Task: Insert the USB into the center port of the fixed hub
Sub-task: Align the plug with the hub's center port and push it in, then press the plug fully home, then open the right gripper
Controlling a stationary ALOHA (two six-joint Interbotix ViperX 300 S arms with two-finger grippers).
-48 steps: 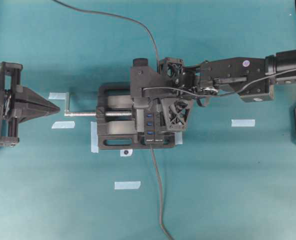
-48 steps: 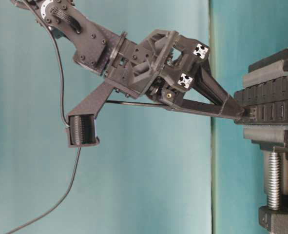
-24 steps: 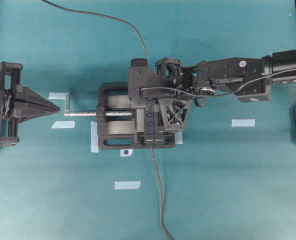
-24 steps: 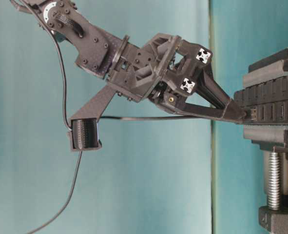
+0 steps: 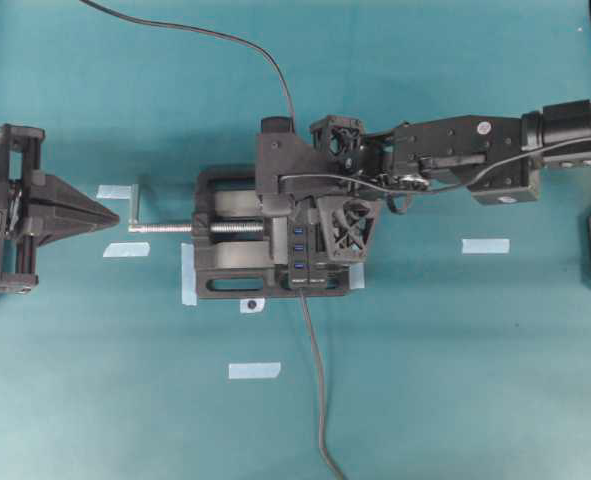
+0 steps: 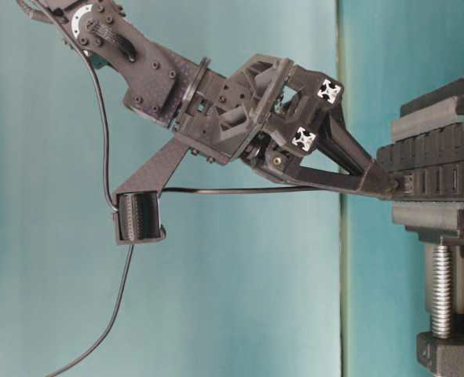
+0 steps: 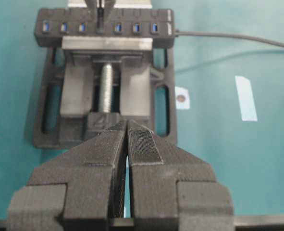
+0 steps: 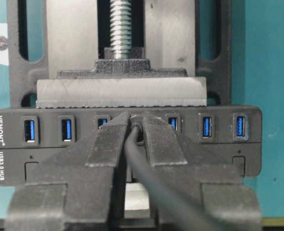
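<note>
Right hand (image 8: 134,132): fingers pinching the USB (image 8: 136,126), tips pressed against the hub's port face at mid-row
USB: between the right fingertips, at the center port (image 7: 100,27); how deep it sits cannot be told; cable (image 6: 239,189) rises toward the wrist
Center port: covered by fingertips in the right wrist view; three blue ports show on either side
Hub (image 8: 247,144): clamped level in the vise (image 7: 108,103), ports facing up; thicker grey cable (image 5: 317,390) leaves its end across the surface (image 5: 455,370)
Vise: black, silver screw (image 5: 165,227) pointing toward the left arm
Left hand (image 7: 127,144): fingers pressed together, holding nothing, well apart from the vise, aimed at the screw handle
Surface: teal, a few pale tape strips (image 5: 254,370)
</note>
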